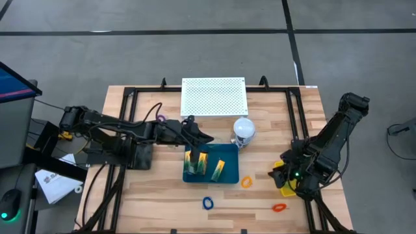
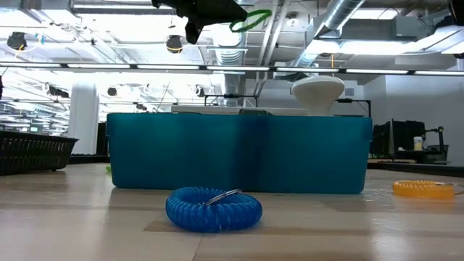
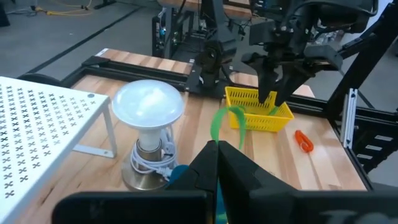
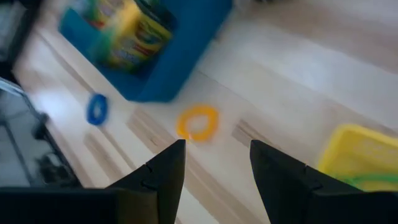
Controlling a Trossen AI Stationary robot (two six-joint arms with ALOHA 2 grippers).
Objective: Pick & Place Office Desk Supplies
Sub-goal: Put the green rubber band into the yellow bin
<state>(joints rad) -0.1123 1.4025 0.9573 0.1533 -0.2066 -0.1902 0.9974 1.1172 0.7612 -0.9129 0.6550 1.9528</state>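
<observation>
My left gripper (image 1: 205, 138) hangs above the far edge of the blue bin (image 1: 227, 178), shut on a green loop (image 3: 225, 121). In the low view the green loop (image 2: 251, 19) shows high over the bin (image 2: 239, 154). Crayon boxes (image 1: 197, 162) stand in the bin. A blue loop (image 1: 208, 203), an orange loop (image 1: 247, 182) and a red loop (image 1: 279, 208) lie flat on the table near it; a purple loop (image 1: 160, 119) lies farther back. My right gripper (image 4: 214, 162) is open above the table near the right edge, beside the yellow basket (image 4: 364, 155). My left gripper pinches the green loop between its two fingertips (image 3: 211, 155), at one end of the loop (image 3: 217, 134). The fingers reach out roughly level from the table's left. The loop is lifted clear and sticks out beyond the fingertips.
A white perforated board (image 1: 214, 96) stands at the far edge. A white ball-shaped lamp (image 1: 244, 130) sits just beyond the bin's right far corner. The yellow basket (image 1: 286, 187) lies under the right arm. A black frame runs along the table's sides.
</observation>
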